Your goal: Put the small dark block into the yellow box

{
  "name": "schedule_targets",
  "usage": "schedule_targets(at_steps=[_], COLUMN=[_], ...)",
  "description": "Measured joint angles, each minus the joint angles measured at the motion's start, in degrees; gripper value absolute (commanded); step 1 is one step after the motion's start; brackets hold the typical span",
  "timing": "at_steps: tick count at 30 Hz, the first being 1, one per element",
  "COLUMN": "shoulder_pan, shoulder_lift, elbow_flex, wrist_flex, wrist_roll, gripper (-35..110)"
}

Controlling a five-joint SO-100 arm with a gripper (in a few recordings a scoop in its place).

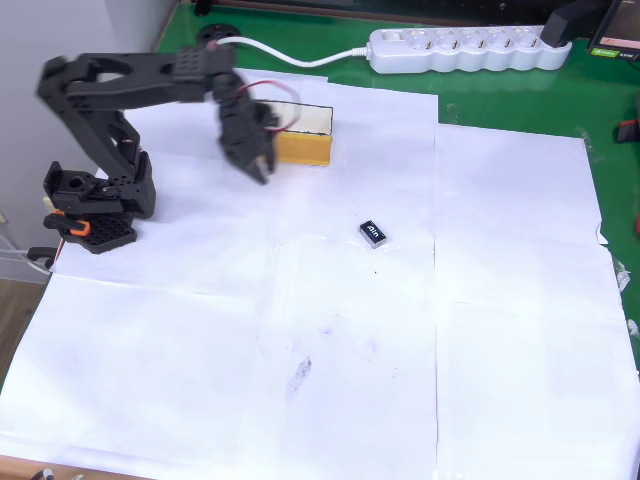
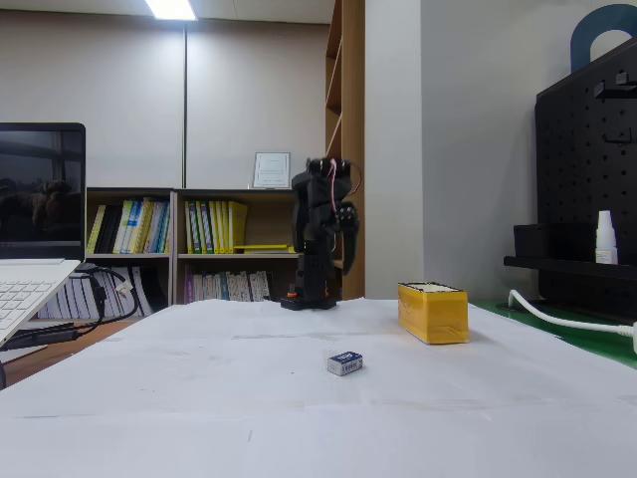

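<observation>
The small dark block [image 1: 373,234] lies flat on the white paper near the middle of the table, white lettering up; in the fixed view the block [image 2: 344,363] sits alone in the foreground. The yellow box [image 1: 303,146] stands at the back, open side up, with a pale inside. My black gripper [image 1: 262,170] hangs in the air over the box's left end and hides that end. Its fingers look pressed together with nothing between them. It is well away from the block. In the fixed view the gripper [image 2: 341,231] hangs raised above the table, left of the box [image 2: 433,312].
A white power strip [image 1: 470,48] with its cable runs along the back edge on the green mat [image 1: 610,170]. The arm's base [image 1: 92,205] stands at the left. A laptop [image 2: 35,249] sits at the left edge in the fixed view. White paper [image 1: 330,380] covers the table.
</observation>
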Motion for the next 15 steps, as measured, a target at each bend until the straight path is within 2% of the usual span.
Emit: schedule_targets(at_steps=[6, 8, 15], shoulder_pan=[0.79, 1.41, 4.22], shoulder_lift=[12.3, 16.08, 28.21], elbow_flex=[13.36, 16.52, 27.77], wrist_flex=[0.0, -0.88, -3.96], wrist_roll=[4.66, 5.89, 8.53], gripper=[15, 28, 28])
